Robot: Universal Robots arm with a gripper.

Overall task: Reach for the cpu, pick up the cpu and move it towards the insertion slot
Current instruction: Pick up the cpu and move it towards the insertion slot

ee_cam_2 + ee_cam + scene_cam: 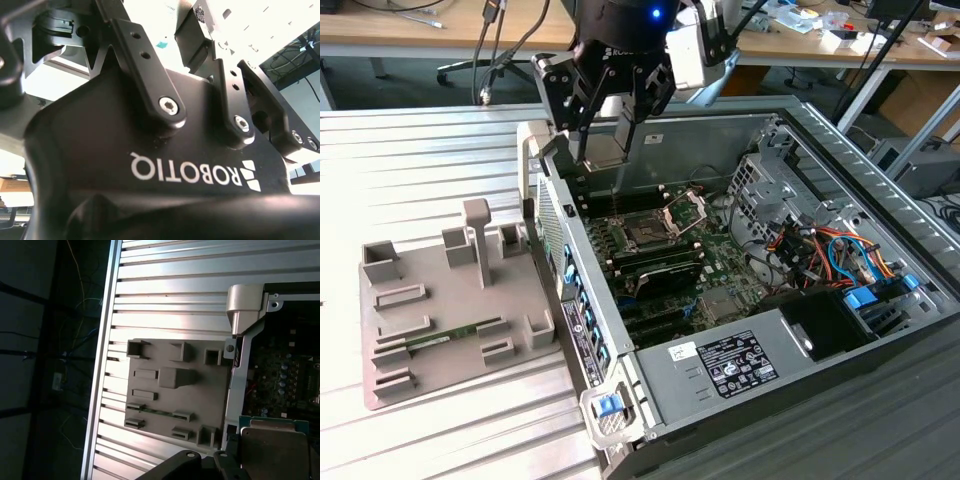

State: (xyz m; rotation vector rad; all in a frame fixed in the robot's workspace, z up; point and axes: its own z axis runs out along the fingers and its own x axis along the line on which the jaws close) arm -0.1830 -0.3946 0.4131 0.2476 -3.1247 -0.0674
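The robot arm's tool (606, 152) is clamped on the cpu (604, 135), its black fingers closed against the two sides of the flat silvery chip. The tool holds the chip in the air above the far left corner of an open computer case (880, 200), as seen in the exterior view. The case lies on its side on a ribbed metal surface (420, 170).

The insertion slot (645, 235), a dark square socket on the green circuit board, lies inside the case, nearer the camera and toward the exterior view's right of the chip. The two are well apart. The slot's silver frame (685, 208) stands lifted open just beside it. Blue and orange cables (825, 250) bunch further to the exterior view's right.

On the exterior view's left of the case, touching its wall, a grey holder tray (450, 300) rests on the surface. A thin green memory stick (450, 337) lies in one of its grooves.

In the first wrist view the cpu (275, 450) shows its pale top and thin rim, hanging over the inside of the case with the tray (175, 385) and the ribbed surface (175, 290) to its left.
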